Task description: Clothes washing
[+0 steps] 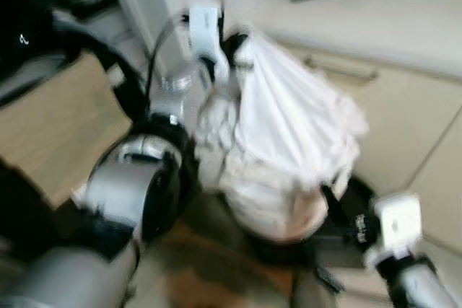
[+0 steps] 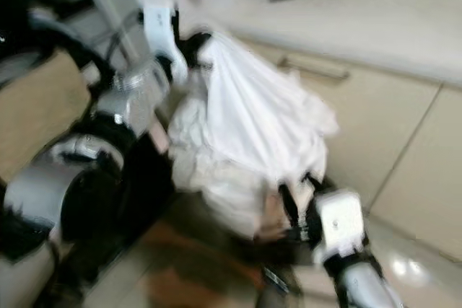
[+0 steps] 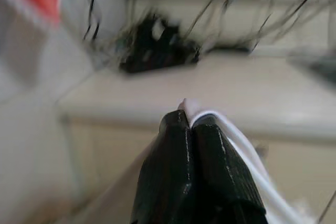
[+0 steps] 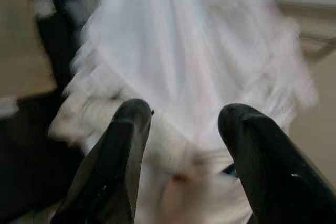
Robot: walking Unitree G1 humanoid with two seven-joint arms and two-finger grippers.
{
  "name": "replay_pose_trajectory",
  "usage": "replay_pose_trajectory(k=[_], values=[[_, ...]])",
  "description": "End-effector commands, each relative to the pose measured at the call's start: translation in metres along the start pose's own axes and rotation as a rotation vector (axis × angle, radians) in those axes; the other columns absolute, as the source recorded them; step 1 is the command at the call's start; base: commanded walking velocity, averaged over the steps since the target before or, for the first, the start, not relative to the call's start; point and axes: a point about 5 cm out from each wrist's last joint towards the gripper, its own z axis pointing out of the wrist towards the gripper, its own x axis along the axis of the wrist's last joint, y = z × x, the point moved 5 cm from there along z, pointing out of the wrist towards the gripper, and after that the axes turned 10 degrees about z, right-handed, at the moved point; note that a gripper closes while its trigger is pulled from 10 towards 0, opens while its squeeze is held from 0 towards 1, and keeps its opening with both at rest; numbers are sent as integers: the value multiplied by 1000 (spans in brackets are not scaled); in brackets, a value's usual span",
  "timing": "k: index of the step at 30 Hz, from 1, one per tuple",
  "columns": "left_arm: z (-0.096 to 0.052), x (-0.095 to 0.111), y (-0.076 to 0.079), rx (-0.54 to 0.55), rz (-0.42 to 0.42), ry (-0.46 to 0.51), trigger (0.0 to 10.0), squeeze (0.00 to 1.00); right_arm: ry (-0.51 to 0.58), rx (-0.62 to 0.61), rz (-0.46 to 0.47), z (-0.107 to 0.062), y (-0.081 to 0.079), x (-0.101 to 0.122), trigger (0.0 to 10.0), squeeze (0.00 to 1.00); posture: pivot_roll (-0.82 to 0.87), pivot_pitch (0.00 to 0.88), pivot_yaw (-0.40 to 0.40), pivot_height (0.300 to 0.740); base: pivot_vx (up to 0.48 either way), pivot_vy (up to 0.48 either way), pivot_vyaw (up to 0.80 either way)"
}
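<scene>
I see my left gripper (image 3: 190, 121) pinched shut on the top edge of a crumpled white cloth bundle (image 1: 289, 135), hanging it before beige cabinets (image 1: 404, 106). My right gripper (image 4: 184, 116), fingers spread, is empty near its lower edge.

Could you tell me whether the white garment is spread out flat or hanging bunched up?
Hanging bunched. The left gripper, jaws shut, pinches the white garment by its top edge; the cloth drapes in folds toward the open right gripper.
</scene>
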Motion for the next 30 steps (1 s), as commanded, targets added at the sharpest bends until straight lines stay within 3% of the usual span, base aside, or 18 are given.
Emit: replay_pose_trajectory(k=[1, 6, 7, 8, 10, 13, 14, 16, 18, 19, 20, 22, 30], values=[[0, 29, -14, 35, -5, 91, 0, 0, 29, 21, -1, 6, -2, 7, 10000, 0, -452, 29, 223, 731, 0, 0, 0], [-4, 67, -31, 68, 13, 206, 0, 0, 30, 30, 4, 11, -2, 6, 10000, 0, -431, 20, 213, 731, 0, 0, 0], [-4, 67, -31, 68, 13, 206, 0, 0, 30, 30, 4, 11, -2, 6, 10000, 0, -431, 20, 213, 731, 0, 0, 0], [-7, 83, -38, 79, 11, 254, 0, 0, 29, 36, 5, 12, -2, 6, 10000, 0, -426, 18, 210, 731, 0, 0, 0], [-10, 95, -45, 93, 32, 285, 0, 0, 28, 40, 6, 14, -2, 5, 10000, 0, -421, 17, 207, 731, 0, 0, 0], [-14, 104, -57, 135, 86, 289, 0, 0, 28, 48, 5, 17, -3, 5, 10000, 0, -411, 15, 203, 731, 0, 0, 0], [-14, 104, -57, 135, 86, 289, 0, 0, 28, 48, 5, 17, -3, 5, 10000, 0, -411, 15, 203, 731, 0, 0, 0], [-20, 110, -74, 201, 108, 283, 0, 0, 30, 51, 6, 20, -3, 5, 10000, 0, -405, 15, 201, 731, 0, 0, 0], [-22, 112, -77, 211, 109, 287, 0, 0, 30, 50, 6, 21, -3, 5, 10000, 0, -405, 15, 201, 731, 0, 0, 0], [-29, 125, -90, 260, 122, 315, 0, 0, 27, 45, 5, 22, 1, 4, 10000, 0, -403, 15, 199, 731, 0, 0, 0], [-29, 125, -90, 260, 122, 315, 0, 0, 27, 45, 5, 22, 1, 4, 10000, 0, -403, 15, 199, 731, 0, 0, 0], [-41, 143, -110, 343, 135, 350, 0, 0, 26, 38, 8, 24, 4, 3, 10000, 0, -400, 13, 197, 731, 0, 0, 0], [-71, 185, -144, 466, 99, 475, 0, 0, 20, 35, 5, 28, 8, 1, 10000, 0, -394, 0, 191, 731, 0, 0, 0]])
